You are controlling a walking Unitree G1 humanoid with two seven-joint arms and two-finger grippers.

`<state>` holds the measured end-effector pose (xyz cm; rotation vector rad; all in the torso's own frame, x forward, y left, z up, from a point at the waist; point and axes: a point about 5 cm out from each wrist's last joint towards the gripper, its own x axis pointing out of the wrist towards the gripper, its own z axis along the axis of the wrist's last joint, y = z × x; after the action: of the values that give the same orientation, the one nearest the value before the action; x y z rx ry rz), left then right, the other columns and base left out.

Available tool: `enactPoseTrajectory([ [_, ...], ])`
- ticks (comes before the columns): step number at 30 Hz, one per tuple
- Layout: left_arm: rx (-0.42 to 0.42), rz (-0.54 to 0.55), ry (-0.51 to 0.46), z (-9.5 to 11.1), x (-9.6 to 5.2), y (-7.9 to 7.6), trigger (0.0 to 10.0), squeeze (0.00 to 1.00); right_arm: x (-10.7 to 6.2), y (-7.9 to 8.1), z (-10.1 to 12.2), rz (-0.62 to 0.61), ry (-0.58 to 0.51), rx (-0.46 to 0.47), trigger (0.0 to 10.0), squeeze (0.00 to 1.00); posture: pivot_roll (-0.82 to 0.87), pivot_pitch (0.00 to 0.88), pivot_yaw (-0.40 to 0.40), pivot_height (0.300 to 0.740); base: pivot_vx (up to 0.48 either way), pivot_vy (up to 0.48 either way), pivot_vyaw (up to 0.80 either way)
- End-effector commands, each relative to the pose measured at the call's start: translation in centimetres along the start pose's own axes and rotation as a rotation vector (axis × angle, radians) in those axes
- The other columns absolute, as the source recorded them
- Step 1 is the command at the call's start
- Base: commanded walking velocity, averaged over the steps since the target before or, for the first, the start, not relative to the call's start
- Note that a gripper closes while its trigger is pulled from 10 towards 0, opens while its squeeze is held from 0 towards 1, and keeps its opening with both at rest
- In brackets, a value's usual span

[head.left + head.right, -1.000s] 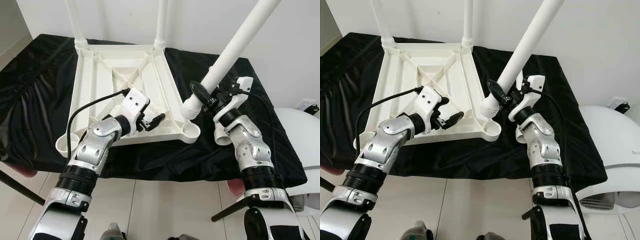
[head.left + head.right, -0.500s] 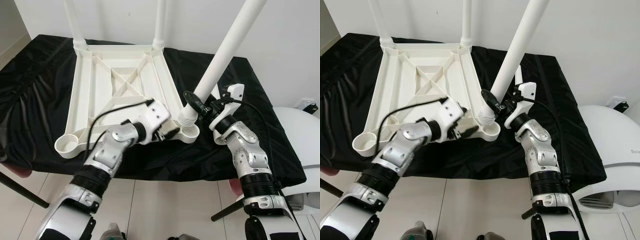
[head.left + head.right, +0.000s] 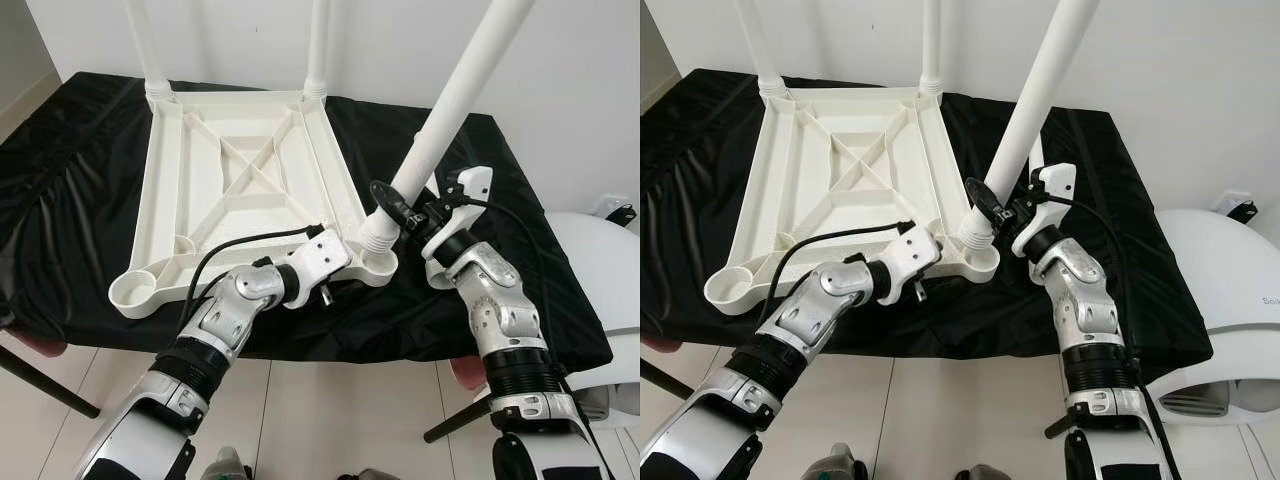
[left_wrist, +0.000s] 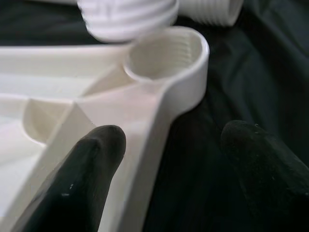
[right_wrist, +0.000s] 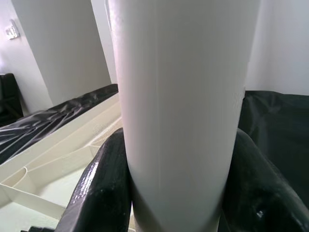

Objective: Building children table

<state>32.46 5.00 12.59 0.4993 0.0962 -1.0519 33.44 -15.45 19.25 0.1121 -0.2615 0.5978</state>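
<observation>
The right gripper (image 3: 392, 208), jaws clenched on the leg (image 3: 440, 130), holds it tilted over the socket (image 3: 378, 264); cross-threading looms; the left gripper (image 4: 169, 159), jaws released, straddles the tabletop (image 3: 230, 200) edge on the desk (image 3: 80, 170), which could slide.

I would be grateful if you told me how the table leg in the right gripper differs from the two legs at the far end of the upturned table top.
The held leg leans at a slant; the far legs stand upright. Its threaded end hovers over the near corner socket, not yet seated, while the far legs sit in their sockets. The right gripper clamps the held leg; nothing grips the far legs. The left gripper straddles the table top rim. All are white tubes.
</observation>
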Motion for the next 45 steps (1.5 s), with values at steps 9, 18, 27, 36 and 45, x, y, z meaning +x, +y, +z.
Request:
enactPoseTrajectory([
  [9, -0.055, 0.008, 0.097, -1.6, 0.1, 0.7, 10.0, 0.00, -0.1, -0.2, 0.8, -0.014, -0.038, -0.025, 10.0, 0.00, -0.02, 0.000, -0.009, 0.740, 0.000, 0.000, 0.00],
  [18, -0.068, 0.031, 0.100, -0.9, 0.8, 2.0, 8.0, 0.00, -0.3, -0.2, 0.8, -0.022, -0.037, -0.030, 10.0, 0.00, -0.03, 0.003, 0.001, 0.740, 0.000, 0.000, 0.00],
  [27, -0.064, 0.007, 0.120, -0.9, 1.3, 1.8, 7.1, 0.00, -0.5, -0.5, 0.9, -0.037, -0.040, -0.036, 10.0, 0.00, -0.03, 0.009, 0.008, 0.740, 0.000, 0.000, 0.00],
  [36, -0.085, -0.015, 0.130, -1.2, 1.6, 1.5, 0.0, 0.00, -0.6, -0.5, 1.0, -0.047, -0.042, -0.037, 10.0, 0.00, -0.04, 0.014, 0.012, 0.740, 0.000, 0.000, 0.00],
  [45, -0.089, -0.006, 0.135, -1.2, 1.2, 2.3, 0.0, 0.00, -0.8, -0.7, 0.9, -0.049, -0.035, -0.040, 10.0, 0.00, -0.04, 0.014, 0.008, 0.740, 0.000, 0.000, 0.00],
])
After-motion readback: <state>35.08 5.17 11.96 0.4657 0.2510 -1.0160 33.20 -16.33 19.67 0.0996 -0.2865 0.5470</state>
